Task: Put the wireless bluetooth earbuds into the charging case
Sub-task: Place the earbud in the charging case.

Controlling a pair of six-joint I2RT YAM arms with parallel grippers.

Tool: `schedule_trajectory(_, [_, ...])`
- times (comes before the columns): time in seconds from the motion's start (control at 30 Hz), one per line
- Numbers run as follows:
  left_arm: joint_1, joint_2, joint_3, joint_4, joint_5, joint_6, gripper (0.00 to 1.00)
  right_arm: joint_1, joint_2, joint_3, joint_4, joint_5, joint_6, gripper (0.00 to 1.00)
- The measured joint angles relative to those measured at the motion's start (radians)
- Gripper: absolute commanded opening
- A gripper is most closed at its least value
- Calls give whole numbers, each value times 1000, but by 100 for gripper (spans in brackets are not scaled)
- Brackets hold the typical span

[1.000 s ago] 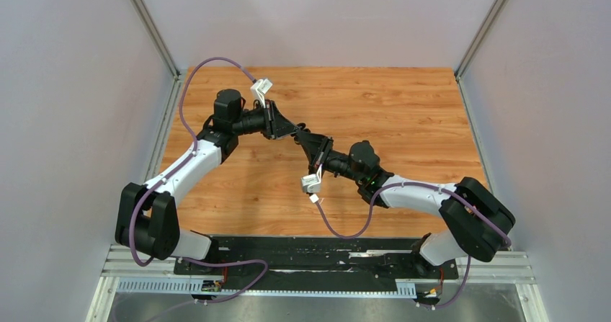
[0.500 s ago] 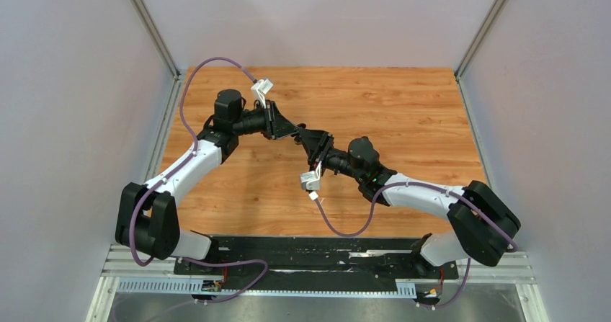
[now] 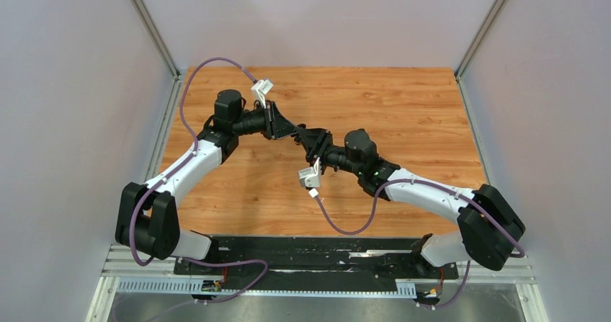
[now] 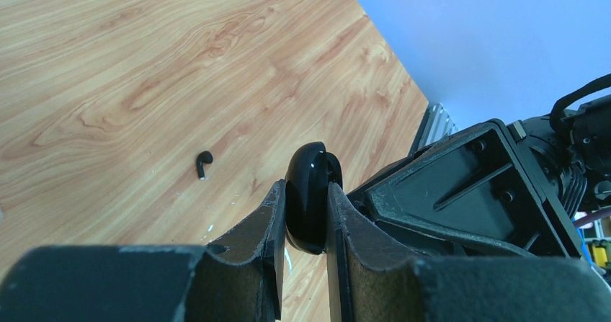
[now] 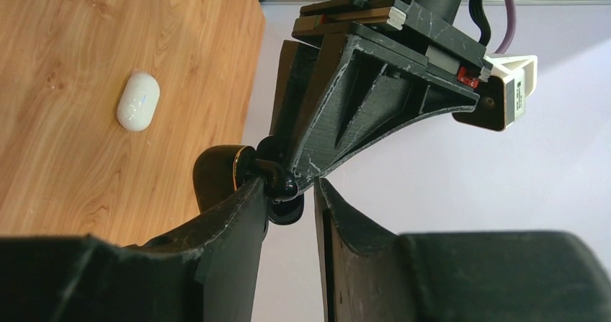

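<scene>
My left gripper is shut on a glossy black charging case, held on edge above the table. In the right wrist view the case shows a gold rim, and a black earbud sits at its opening, against one finger of my right gripper. That gripper is open, with a clear gap to its other finger. Another black earbud with a short stem lies on the wood. From above, both grippers meet at mid-table.
A white oval case lies closed on the wooden table. Grey walls and metal posts bound the table on three sides. The left arm's purple cable loops over the back left.
The right gripper's jaws have parted, letting go of the black earbud at the case. The right gripper has turned slightly in place; the left arm holds still.
</scene>
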Motion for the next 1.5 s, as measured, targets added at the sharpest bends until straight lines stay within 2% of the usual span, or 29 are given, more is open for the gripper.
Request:
schedule_trajectory(0.53, [0,0,0,0,2,11,0,-2,-10,166,-350,-35,11,39])
schedule_trajectory(0.93, [-1,0,0,-1,10,23,0,-3,13,299,-564,-30,94,40])
schedule_trajectory(1.5, [0,-1,0,1,17,33,0,-14,45,363,-721,-20,198,42])
